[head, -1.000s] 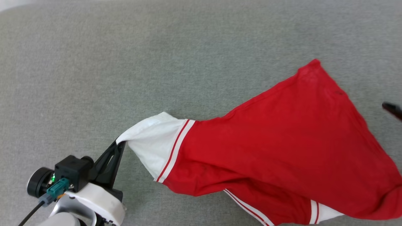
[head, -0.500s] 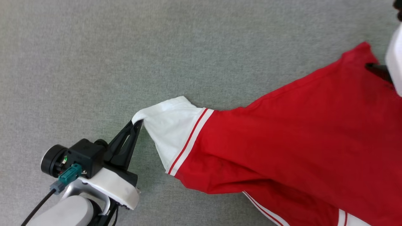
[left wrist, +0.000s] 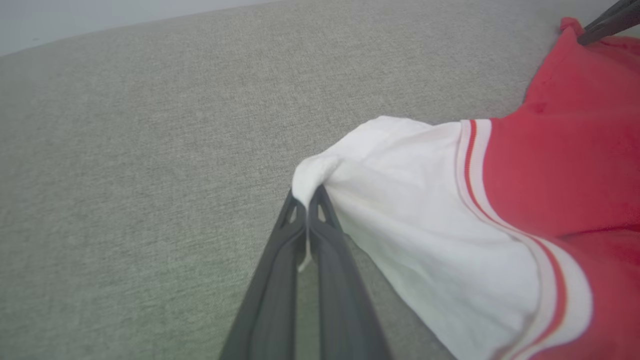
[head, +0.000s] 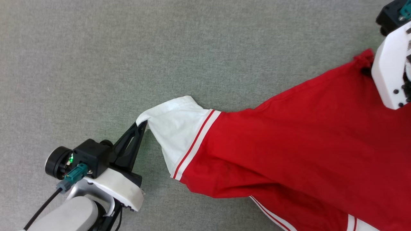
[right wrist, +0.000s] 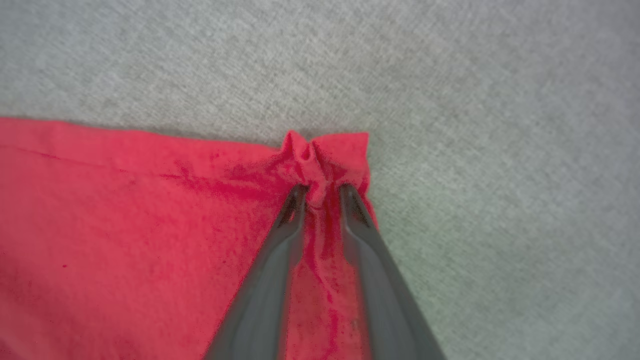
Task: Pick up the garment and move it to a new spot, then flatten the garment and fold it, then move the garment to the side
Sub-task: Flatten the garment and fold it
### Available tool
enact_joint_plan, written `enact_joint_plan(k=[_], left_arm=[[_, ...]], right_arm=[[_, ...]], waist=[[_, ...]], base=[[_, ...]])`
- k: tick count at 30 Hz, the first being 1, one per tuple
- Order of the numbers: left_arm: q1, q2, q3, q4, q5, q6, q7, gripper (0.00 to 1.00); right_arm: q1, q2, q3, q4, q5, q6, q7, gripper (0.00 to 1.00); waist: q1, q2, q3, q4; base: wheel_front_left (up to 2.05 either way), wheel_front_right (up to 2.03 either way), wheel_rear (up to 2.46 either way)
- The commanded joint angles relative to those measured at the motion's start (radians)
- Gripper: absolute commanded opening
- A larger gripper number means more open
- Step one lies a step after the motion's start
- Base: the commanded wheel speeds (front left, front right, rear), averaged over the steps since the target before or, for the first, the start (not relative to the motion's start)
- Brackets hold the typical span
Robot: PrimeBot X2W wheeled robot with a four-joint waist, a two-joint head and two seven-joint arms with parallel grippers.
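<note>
The left pincer (left wrist: 306,198) grips the shirt (head: 289,144) by its sleeve, the right pincer (right wrist: 320,191) pinches a hem corner; seemingly not yet flat or folded.

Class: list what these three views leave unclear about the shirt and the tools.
- Right wrist view: blurred, so it is unclear whether the right tool is clamped on the garment's bunched corner.
- Head view: part of the garment is cut off by the bottom and right edges; the right tool's fingers are behind its white housing.
</note>
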Motion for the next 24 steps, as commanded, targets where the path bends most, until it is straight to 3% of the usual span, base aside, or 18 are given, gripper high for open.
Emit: enact_joint_plan(k=[1, 14, 24], left_arm=[[0.008, 0.003, 0.002, 0.007, -0.002, -0.001, -0.006, 0.0], [-0.12, 0.069, 0.06, -0.004, 0.022, -0.012, 0.043, 0.0], [-0.472, 0.085, 0.152, 0.018, 0.076, -0.073, 0.146, 0.0]], right_arm=[[0.022, 0.009, 0.024, 0.022, 0.009, 0.001, -0.026, 0.0], [-0.062, -0.023, 0.044, -0.023, 0.075, 0.001, -0.376, 0.0], [-0.202, 0.043, -0.045, -0.01, -0.016, 0.001, -0.572, 0.0]], waist=[[0.0, 0.0, -0.028, -0.016], [0.0, 0.0, -0.22, -0.087], [0.0, 0.0, -0.176, -0.143]], base=[[0.0, 0.0, 0.0], [0.0, 0.0, 0.0], [0.0, 0.0, 0.0]])
